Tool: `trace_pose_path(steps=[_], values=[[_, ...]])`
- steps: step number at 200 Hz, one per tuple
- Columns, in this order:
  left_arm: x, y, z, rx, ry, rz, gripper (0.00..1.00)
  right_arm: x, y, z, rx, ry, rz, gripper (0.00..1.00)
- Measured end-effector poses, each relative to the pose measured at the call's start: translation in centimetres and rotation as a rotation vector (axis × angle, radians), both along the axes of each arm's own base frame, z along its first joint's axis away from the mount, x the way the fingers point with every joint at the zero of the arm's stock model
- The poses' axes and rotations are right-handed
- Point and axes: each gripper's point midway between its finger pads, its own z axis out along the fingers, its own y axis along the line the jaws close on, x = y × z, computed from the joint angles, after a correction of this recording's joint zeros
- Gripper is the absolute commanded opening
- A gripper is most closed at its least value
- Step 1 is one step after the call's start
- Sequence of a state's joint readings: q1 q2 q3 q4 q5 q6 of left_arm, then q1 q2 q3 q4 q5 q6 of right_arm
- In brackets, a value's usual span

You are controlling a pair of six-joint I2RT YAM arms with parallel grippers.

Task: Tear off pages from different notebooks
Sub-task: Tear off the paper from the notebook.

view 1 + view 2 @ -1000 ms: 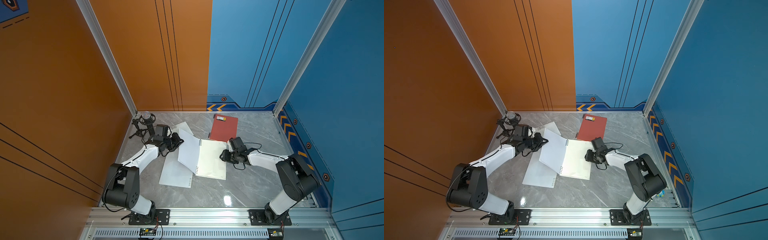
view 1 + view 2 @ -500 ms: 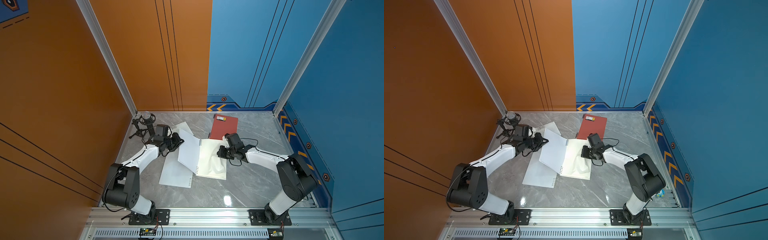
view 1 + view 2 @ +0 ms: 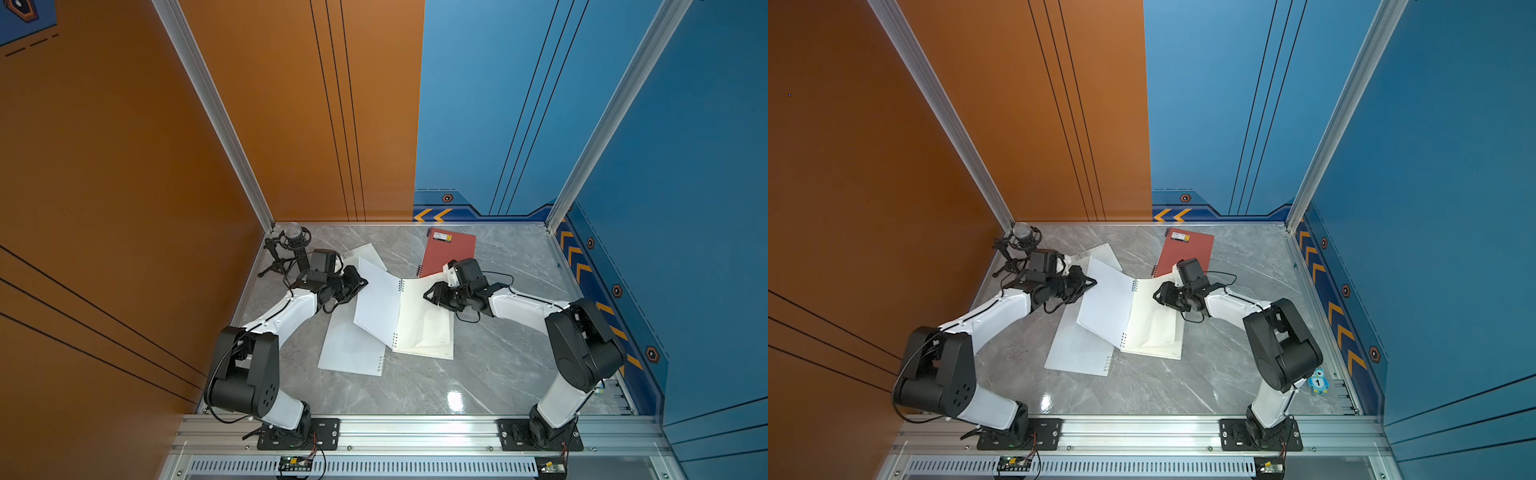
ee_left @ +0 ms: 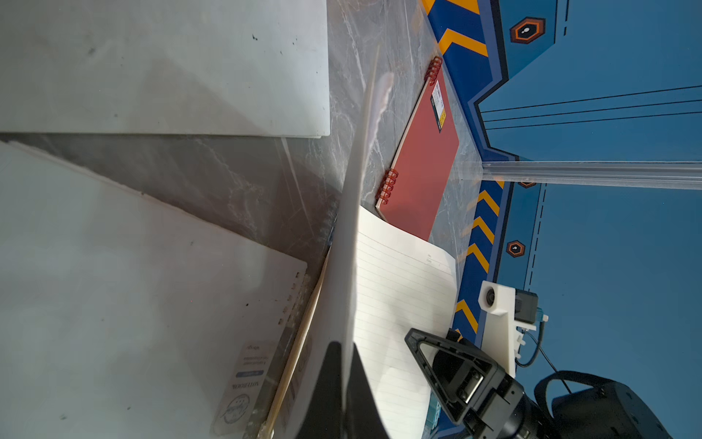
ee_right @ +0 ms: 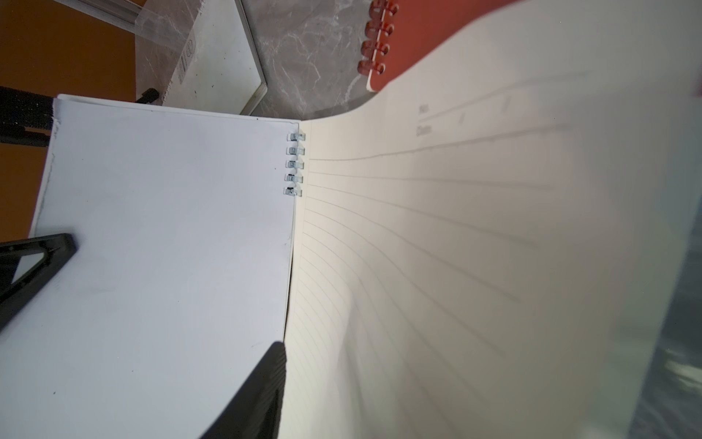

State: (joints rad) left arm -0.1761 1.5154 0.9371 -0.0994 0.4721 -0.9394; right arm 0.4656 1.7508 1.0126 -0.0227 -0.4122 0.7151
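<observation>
Open notebook (image 3: pixel 441 354): cover (image 3: pixel 376 305) pinched by left hand (image 3: pixel 364 284), lined page (image 3: pixel 424 322) bulging.

We see a glossy, marble-patterned surface (image 3: pixel 415 395) with a bright glare spot. The page (image 5: pixel 418 247) is matt cream paper, faintly ruled; the cover (image 5: pixel 171 228) beside it looks like smooth matt plastic, joined by clear plastic rings (image 5: pixel 294 163). The red notebook (image 3: pixel 451 249) is smooth and matt, with translucent red plastic rings (image 4: pixel 387 186).
</observation>
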Motion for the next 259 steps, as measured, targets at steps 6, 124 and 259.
trace_pose_path(steps=[6,124,259], values=[[0.0,0.0,0.0,0.000,0.000,0.001,0.00,0.3,0.1,0.0,0.001,0.000,-0.001,0.49],[0.0,0.4,-0.1,-0.002,0.007,0.009,0.00,2.4,0.1,1.2,-0.259,-0.100,0.039,0.00],[-0.3,1.2,-0.6,-0.005,0.045,0.084,0.00,-6.9,12.4,4.0,-0.487,-0.431,0.561,0.00]])
